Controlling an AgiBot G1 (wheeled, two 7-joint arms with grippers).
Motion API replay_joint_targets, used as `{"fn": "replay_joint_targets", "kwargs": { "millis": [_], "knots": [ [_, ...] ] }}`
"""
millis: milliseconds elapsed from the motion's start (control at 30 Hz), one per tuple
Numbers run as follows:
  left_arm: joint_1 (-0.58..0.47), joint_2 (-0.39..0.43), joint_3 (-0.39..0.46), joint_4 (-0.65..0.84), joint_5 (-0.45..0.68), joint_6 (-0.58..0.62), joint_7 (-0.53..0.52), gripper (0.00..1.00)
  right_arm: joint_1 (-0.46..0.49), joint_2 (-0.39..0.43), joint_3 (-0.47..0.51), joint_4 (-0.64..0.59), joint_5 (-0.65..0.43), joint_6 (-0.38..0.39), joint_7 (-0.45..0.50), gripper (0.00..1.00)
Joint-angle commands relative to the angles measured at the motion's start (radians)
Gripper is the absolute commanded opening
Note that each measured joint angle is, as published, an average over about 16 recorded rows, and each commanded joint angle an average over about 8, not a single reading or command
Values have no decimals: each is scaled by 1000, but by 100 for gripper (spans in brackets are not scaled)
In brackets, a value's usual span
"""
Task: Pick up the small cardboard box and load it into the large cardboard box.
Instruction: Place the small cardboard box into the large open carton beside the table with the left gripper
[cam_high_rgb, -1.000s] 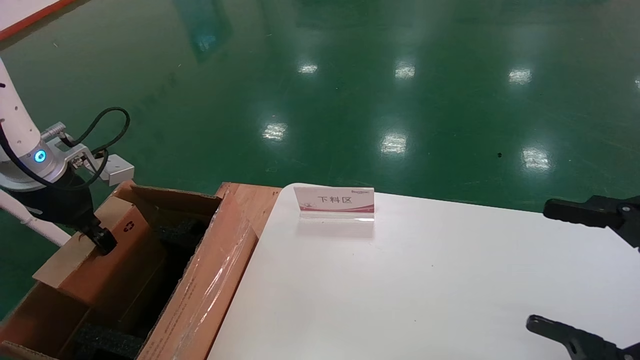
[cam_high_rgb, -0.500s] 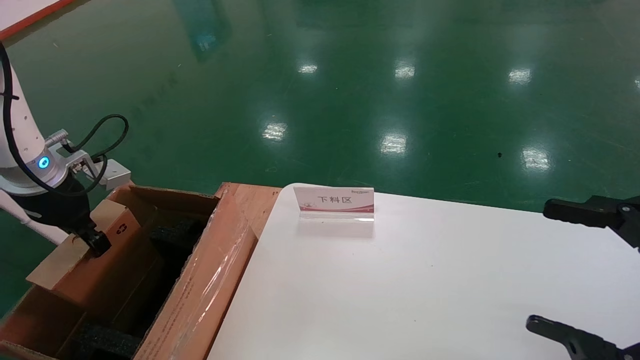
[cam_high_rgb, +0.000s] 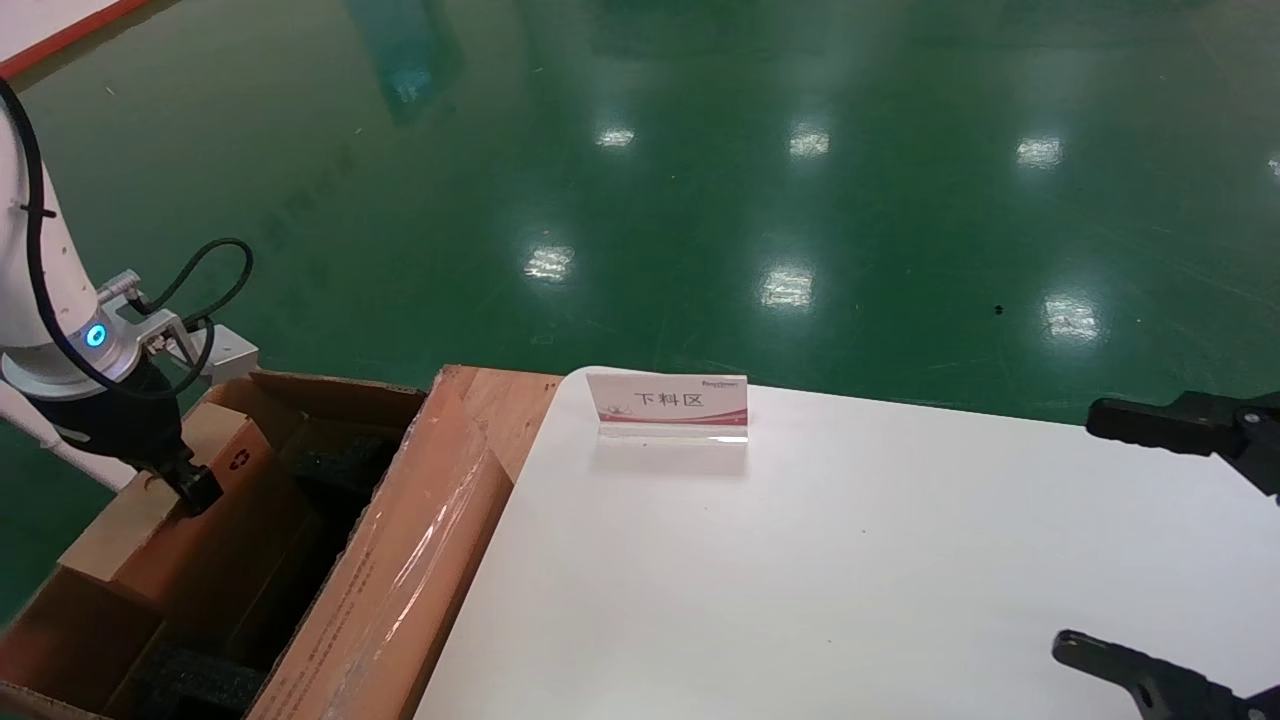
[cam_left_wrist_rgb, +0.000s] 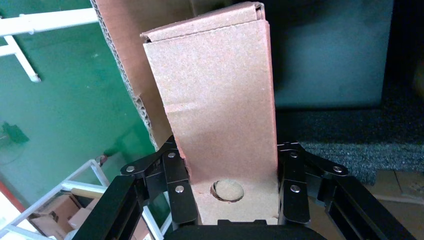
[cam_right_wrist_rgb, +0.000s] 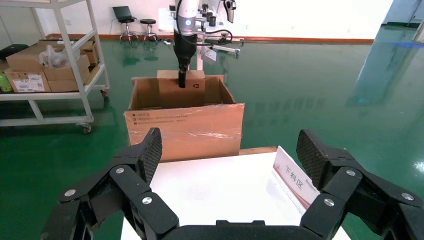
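The small box (cam_high_rgb: 160, 505), clamped by the left gripper (cam_high_rgb: 192, 490), hangs half inside the big carton (cam_high_rgb: 400, 560); it may snag the foam. The right gripper (cam_right_wrist_rgb: 227, 172) idles open above the table (cam_high_rgb: 850, 560).

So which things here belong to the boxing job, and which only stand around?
Job:
- flat brown small cardboard box, clamped by left gripper
- big brown flapped large cardboard box

Standing around:
- white table
- red-and-white sign card
- right gripper, open, idle

Bright overhead lights glare in patches off the glossy green floor (cam_high_rgb: 700, 200); focus stays sharp.
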Motion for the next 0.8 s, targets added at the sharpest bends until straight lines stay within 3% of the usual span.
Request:
{"fn": "replay_joint_targets", "kwargs": {
  "millis": [33, 433, 467, 700, 800],
  "knots": [
    [12, 2, -2, 16, -5, -5, 4, 0, 0, 0, 0, 0, 0, 0, 0, 100],
    [104, 28, -21, 149, -49, -4, 63, 3, 0, 0, -1, 0, 1, 0, 0, 100],
    [109, 31, -22, 160, -51, -2, 68, 11, 0, 0, -1, 0, 1, 0, 0, 100],
    [137, 51, -18, 209, -50, 9, 86, 96, 0, 0, -1, 0, 1, 1, -1, 100],
    [141, 55, -17, 215, -48, 10, 87, 100, 0, 0, -1, 0, 1, 1, -1, 100]
  ]
}}
